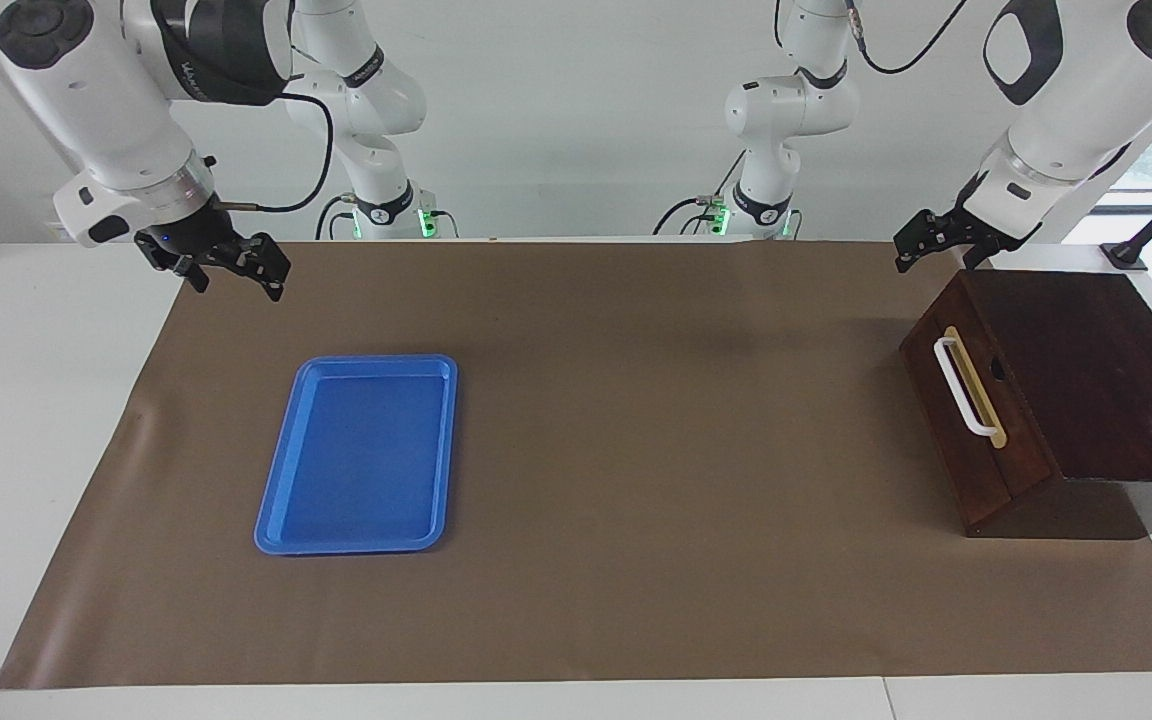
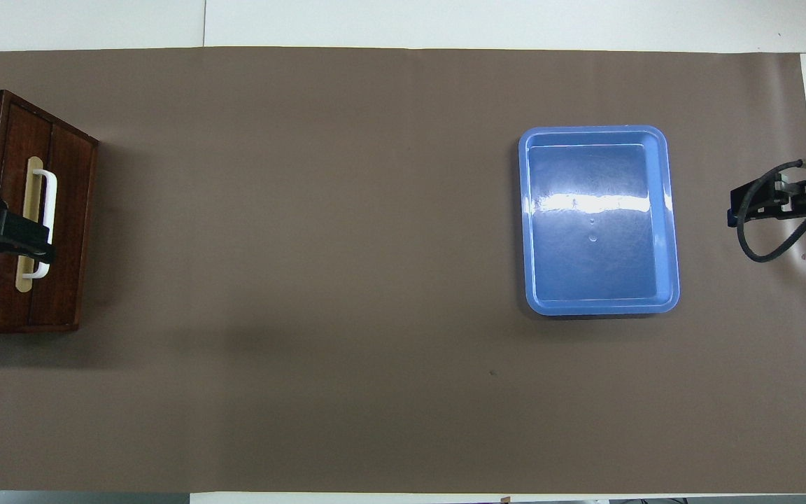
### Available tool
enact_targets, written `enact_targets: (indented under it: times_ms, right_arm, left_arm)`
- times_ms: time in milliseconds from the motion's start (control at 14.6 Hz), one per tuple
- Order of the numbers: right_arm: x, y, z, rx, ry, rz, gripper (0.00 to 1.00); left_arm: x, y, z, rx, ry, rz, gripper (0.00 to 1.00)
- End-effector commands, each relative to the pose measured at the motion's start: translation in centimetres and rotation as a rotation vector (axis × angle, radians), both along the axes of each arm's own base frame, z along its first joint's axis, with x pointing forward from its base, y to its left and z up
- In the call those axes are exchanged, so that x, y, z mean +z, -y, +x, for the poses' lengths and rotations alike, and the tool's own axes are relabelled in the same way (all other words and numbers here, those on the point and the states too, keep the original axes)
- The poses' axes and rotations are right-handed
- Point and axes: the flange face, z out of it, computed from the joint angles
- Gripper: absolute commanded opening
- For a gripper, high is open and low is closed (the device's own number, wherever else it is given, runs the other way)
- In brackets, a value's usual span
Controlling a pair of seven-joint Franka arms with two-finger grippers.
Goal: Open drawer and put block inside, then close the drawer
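Left end effector (image 1: 939, 243) is held in the air at the dark box's robot-side corner, empty, fully open. Just below it lies the shut drawer (image 1: 976, 425), white handle (image 1: 962, 388) running away from the robots. No block is seen; blue tray (image 1: 356, 455) lies empty beside the waiting right end effector (image 1: 226, 262).

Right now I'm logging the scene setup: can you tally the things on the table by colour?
Blue: 1, the tray
Dark brown: 1, the wooden box with its drawer shut
Brown: 1, the paper mat
Yellow: 0, no block is visible in either view
Total: 3
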Motion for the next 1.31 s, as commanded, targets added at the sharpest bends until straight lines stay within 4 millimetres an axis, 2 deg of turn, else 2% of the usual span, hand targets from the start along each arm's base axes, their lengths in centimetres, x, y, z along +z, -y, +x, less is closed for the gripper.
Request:
enact_targets:
  times_ms: [0,275,1237]
  right_arm:
    - [0.4,0.1,-0.3,-0.015,-0.007,0.002,1.0]
    - [0.4,0.1,-0.3,-0.015,-0.007,0.002,1.0]
    - [0.3,0.1,-0.3,-0.015,-0.009,0.002,1.0]
  left_arm:
    - [0.6,0.5,-0.6,-0.027,-0.005,-0.009,1.0]
    - [0.6,2.1,-0.8,-0.057,-0.008,-0.005,1.0]
    - [0.8,1.8,-0.6,-0.062,0.021,-0.017,1.0]
